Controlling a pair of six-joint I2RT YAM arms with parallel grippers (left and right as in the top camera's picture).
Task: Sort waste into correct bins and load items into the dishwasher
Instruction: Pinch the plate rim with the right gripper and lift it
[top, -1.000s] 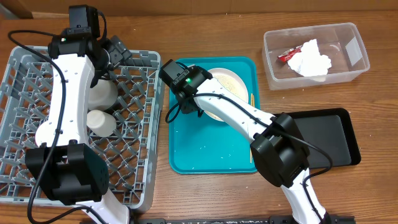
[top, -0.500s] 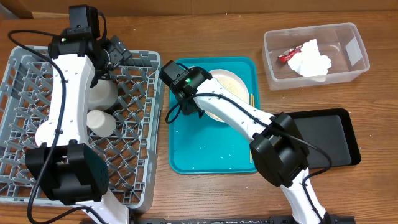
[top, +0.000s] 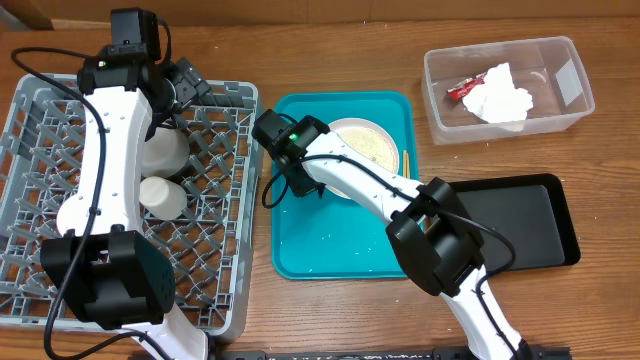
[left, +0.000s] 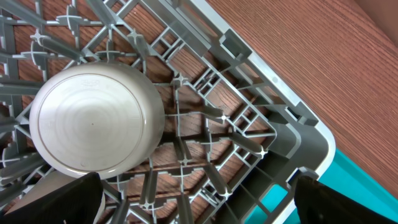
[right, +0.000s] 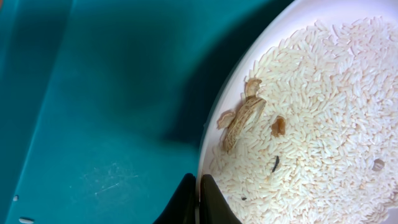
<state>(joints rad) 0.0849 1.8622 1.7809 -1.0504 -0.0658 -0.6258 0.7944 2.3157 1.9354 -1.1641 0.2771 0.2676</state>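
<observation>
Two arms are deployed, one to each side of the teal tray (top: 300, 250). On the far half of that tray sits the plate (top: 372, 146), loaded with rice (right: 323, 112) and a few brown scraps (right: 241, 121). The right gripper (right: 198, 196) is at the plate's rim on the side facing the tray's left edge. Its fingers are drawn almost together with the white rim between them, so I judge it to have the plate by its edge. Such a grip suits lifting or tipping, and the rice must go to a bin before the plate can be loaded. Chopsticks (top: 406, 160) lie along the tray's right edge, partly hidden under the right arm. Left of the tray stands the dish rack (top: 215, 290), holding a bowl (left: 93, 121) set base up, probably to drain, with a cup (top: 162, 197) just beside it. The left gripper (left: 202, 202) hovers above the rack corner nearest the tray's far left corner, fingers spread wide and holding nothing. I judge it parked there to keep clear of the right arm. Beyond the tray's far right corner, the clear tub (top: 575, 75) contains the napkin (top: 500, 95) and wrapper (top: 462, 91). The black tray (top: 530, 215) lies right of the teal tray.
</observation>
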